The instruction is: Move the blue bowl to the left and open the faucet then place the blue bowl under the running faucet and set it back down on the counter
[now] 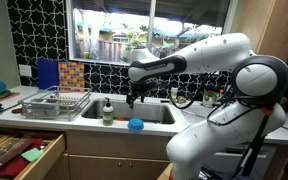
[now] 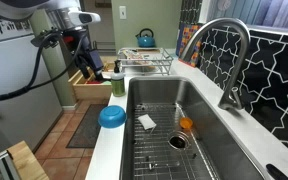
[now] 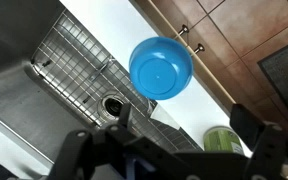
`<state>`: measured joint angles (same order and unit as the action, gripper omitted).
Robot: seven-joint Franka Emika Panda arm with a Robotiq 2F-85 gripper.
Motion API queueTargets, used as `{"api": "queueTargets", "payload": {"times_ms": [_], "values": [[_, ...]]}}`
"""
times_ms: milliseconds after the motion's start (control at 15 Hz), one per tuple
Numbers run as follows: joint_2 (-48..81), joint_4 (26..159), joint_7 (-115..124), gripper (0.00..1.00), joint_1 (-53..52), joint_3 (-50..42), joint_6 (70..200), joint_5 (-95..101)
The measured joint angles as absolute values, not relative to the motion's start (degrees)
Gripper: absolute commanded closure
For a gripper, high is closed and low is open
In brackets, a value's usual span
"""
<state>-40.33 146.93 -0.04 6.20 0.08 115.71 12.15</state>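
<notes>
Pale counter (image 2: 106,150) front edge: blue bowl (image 3: 161,68) directly below the wide-spread, empty pincer (image 3: 164,140), apart.

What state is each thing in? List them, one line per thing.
blue bowl: upside down, on the counter edge
faucet: no water visibly running
gripper: open, empty, above the bowl
drawer: pulled open

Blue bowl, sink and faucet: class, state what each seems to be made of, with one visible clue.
Blue bowl: probably plastic; uniform bright colour, soft sheen. Sink: likely stainless steel; grey brushed look. Faucet: metal, satin finish; dull highlights along its curve.
</notes>
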Motion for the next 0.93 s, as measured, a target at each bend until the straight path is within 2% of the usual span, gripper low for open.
{"api": "queueTargets", "payload": {"times_ms": [400,933], "values": [[-39.55,146.92,3.54,0.0,6.91,0.18,115.89,12.62],[-28.79,147.02,16.2,0.0,11.62,-2.99,121.77,7.2]]}}
